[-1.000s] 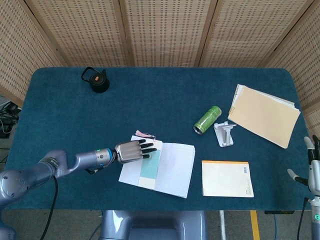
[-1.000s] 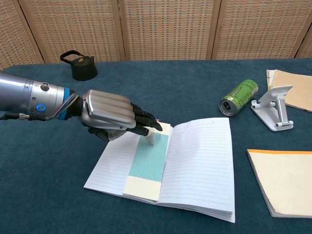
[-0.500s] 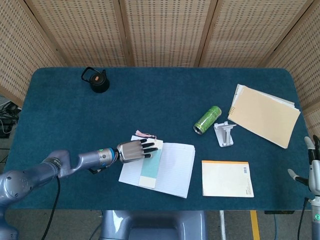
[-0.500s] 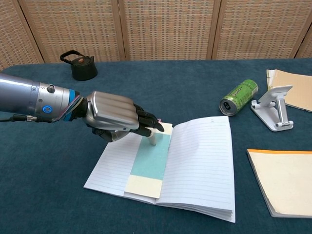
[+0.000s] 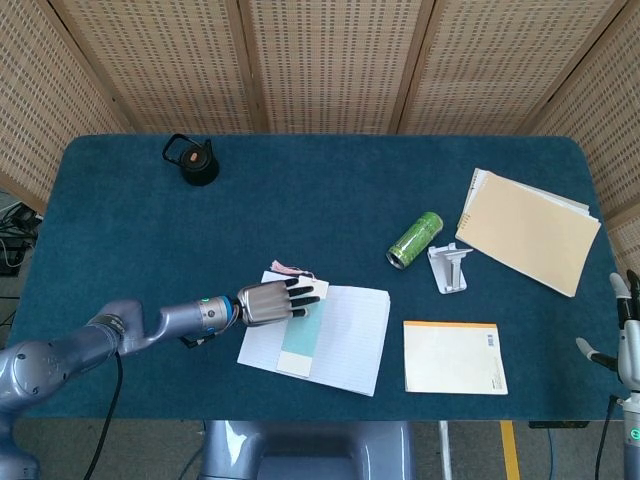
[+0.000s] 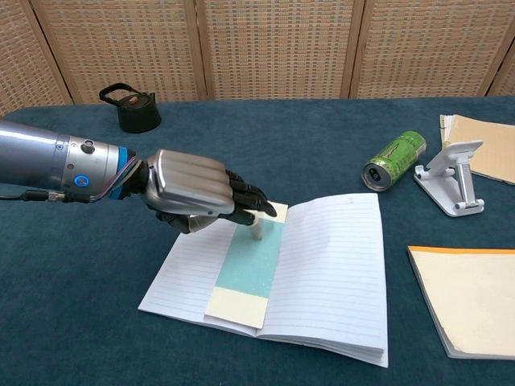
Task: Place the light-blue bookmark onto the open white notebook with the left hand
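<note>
Blue-clothed table [image 5: 330, 200] carries all items. Open white notebook [image 6: 330, 265] taken as landmark: lined pages spread flat. Light-blue bookmark [image 6: 248, 264] is laid on its left page, just beside the centre fold, cream strip at the near end. Left hand [image 6: 193, 193] is held over the notebook's far-left corner, one finger [image 6: 256, 232] pressed down onto the bookmark's far end; whether it is pinched or merely touched cannot be told. Green can [image 6: 394, 159] is lying on its side, beyond the notebook to the right. Right hand [image 5: 628, 335], well right of the notebook, is seen with fingers apart, nothing held
</note>
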Controlling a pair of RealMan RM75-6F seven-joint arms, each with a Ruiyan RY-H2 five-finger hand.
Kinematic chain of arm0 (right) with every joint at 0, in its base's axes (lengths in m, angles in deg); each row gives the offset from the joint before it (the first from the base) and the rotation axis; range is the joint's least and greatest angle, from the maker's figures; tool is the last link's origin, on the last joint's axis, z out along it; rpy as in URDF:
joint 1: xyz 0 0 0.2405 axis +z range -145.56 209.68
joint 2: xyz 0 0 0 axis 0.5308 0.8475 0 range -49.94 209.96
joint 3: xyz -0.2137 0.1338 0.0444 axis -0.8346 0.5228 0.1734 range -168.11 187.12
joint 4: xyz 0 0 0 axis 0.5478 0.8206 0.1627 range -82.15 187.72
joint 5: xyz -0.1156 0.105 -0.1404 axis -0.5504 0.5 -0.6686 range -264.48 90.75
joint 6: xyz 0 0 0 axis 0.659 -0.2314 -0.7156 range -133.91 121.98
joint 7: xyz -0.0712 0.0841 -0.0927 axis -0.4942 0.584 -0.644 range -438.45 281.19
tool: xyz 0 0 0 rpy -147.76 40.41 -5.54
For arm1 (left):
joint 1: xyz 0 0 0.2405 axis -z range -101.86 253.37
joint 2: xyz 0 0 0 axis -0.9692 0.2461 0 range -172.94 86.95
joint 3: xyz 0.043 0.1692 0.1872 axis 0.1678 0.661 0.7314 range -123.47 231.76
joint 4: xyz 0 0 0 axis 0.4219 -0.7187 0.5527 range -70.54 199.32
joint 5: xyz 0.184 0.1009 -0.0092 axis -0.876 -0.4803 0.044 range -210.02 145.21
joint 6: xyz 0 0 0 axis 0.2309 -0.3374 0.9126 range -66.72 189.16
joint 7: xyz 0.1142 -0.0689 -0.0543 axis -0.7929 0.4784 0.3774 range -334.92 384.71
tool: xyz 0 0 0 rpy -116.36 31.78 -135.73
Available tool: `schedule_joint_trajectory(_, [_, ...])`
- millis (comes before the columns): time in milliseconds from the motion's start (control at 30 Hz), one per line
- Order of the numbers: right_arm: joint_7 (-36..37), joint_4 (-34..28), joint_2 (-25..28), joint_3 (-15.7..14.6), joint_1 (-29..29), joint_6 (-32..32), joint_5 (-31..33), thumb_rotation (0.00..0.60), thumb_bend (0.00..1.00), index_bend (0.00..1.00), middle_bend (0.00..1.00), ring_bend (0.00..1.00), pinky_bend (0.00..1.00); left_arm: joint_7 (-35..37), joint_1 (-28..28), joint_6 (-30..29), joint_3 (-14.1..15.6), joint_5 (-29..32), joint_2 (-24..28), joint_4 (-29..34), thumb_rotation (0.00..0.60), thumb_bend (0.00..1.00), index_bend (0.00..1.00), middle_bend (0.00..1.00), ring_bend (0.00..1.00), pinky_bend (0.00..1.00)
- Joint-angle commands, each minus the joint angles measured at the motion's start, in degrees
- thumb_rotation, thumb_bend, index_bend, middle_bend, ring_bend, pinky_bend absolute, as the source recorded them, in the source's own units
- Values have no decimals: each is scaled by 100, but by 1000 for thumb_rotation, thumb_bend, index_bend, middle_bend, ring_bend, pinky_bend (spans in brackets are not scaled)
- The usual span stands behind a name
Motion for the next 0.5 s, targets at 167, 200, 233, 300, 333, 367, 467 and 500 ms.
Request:
schedule_joint_trajectory(167, [-13,-9,1,1,-3,14,-4,600,103,21,0,0,0,-7,-11,-24,10,-17,-16,-8,600,1000,175,36,27,177])
schedule_joint_trajectory(200, [-16,-10,2,1,-3,15,-3,600,103,21,0,0,0,-9,-12,-31,10,-19,-16,-9,600,1000,175,36,27,177])
schedule_joint_trajectory(233, [-18,-11,3,1,-4,16,-3,600,103,22,0,0,0,-8,-13,-38,10,-21,-15,-6,600,1000,175,36,27,177])
schedule_joint_trajectory(300, [-18,-12,2,3,-3,16,-2,600,103,22,0,0,0,-2,-13,-40,28,-36,-10,-1,600,1000,175,36,27,177])
schedule_joint_trajectory(333, [-16,-12,2,4,-3,15,-1,600,103,22,0,0,0,-9,-13,-39,45,-52,-8,-4,600,1000,175,36,27,177])
schedule_joint_trajectory(367, [-14,-11,2,3,-3,13,0,600,103,22,0,0,0,-12,-16,-45,54,-61,-9,-6,600,1000,175,36,27,177])
schedule_joint_trajectory(467, [-15,-5,0,2,-1,11,-2,600,103,22,0,0,0,-4,-31,-68,82,-85,-14,-18,600,1000,175,36,27,177])
schedule_joint_trajectory(500, [-14,-5,-1,1,-1,10,-3,600,103,21,0,0,0,-22,-35,-75,87,-95,-17,-31,600,1000,175,36,27,177])
